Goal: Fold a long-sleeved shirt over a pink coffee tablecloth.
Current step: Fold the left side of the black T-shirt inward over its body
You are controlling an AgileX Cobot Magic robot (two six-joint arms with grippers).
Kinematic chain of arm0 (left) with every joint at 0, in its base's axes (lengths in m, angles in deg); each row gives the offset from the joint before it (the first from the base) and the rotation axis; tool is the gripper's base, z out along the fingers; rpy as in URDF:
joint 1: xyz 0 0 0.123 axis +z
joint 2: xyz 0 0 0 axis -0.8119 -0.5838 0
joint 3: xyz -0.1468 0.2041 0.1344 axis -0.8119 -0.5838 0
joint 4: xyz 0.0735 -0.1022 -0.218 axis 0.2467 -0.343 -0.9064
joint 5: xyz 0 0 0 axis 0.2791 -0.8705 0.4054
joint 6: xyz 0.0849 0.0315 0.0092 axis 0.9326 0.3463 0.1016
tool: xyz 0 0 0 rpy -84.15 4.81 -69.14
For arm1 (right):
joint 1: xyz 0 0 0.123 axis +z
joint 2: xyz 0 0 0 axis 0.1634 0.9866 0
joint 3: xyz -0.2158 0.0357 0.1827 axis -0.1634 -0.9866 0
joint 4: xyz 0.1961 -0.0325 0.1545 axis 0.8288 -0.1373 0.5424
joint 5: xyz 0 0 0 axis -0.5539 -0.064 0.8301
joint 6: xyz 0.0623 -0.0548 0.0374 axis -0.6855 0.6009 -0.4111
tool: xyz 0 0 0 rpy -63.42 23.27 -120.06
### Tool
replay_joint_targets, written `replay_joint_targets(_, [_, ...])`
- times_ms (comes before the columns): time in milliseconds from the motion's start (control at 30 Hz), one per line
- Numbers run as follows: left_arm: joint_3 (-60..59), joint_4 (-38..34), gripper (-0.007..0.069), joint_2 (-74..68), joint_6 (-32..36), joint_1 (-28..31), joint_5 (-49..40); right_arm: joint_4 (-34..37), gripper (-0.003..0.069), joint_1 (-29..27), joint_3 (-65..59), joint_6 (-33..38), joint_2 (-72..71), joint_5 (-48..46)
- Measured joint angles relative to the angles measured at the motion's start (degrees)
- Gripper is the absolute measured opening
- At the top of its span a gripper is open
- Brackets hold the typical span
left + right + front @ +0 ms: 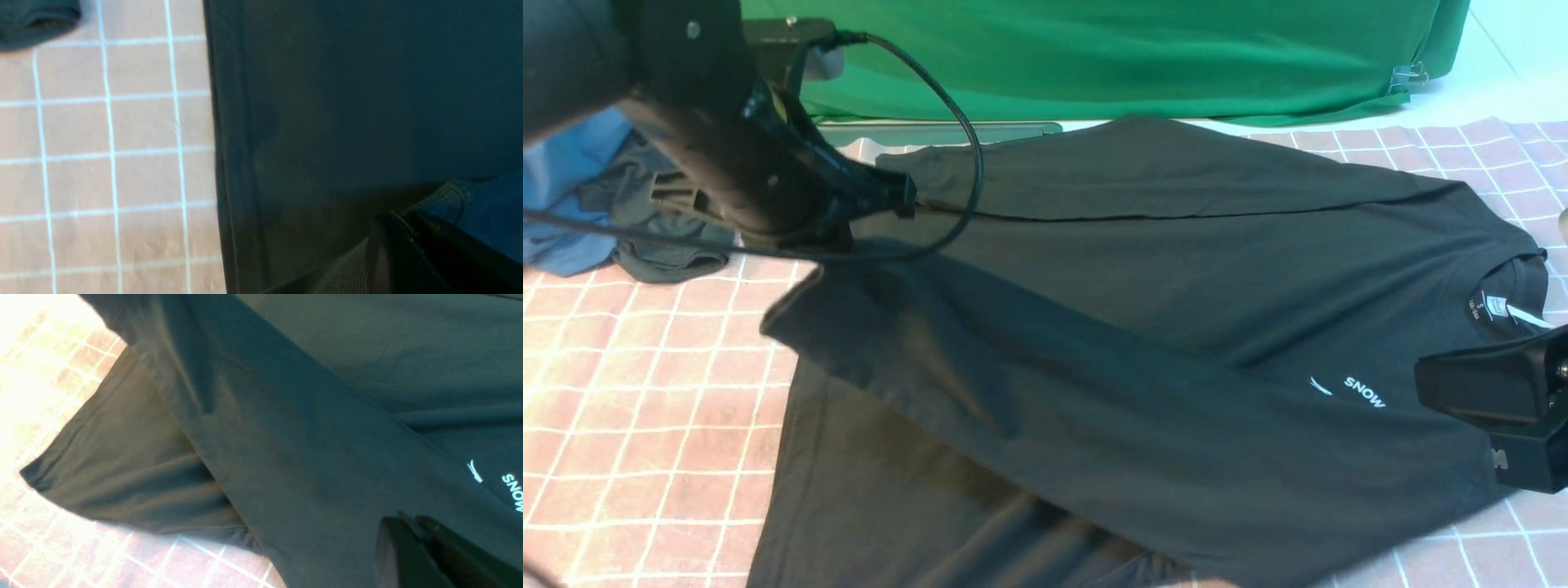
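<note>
A crumpled blue garment [560,184] lies to the left of the left claw [900,200]. A smaller dark grey garment [662,241] is heaped against it, on the side nearer the claw. Beyond the claw, a plain green cloth [1094,57] hangs across the back, with a metal clip [1409,77] at its far right corner.

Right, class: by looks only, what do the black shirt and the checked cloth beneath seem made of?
The long-sleeved shirt: probably soft cotton-like knit, matte; it drapes in loose folds, no sheen. The pink coffee tablecloth: flat fabric with a white grid, perhaps printed; weave too blurred to tell.
</note>
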State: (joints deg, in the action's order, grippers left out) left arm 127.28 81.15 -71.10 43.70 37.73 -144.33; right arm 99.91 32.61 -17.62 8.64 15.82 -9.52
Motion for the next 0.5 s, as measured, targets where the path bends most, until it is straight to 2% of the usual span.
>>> replay_joint_targets(200, [1.89, 1.19, 0.0030, -4.73, 0.00, 0.91, 5.51, 0.00, 0.0070, 0.05, 0.00, -0.68, 0.00, 0.14])
replay_joint_targets(500, [1.99, 7.43, 0.0030, -9.27, -0.48, 1.77, 11.84, 0.00, 0.0070, 0.05, 0.00, -0.93, 0.00, 0.19])
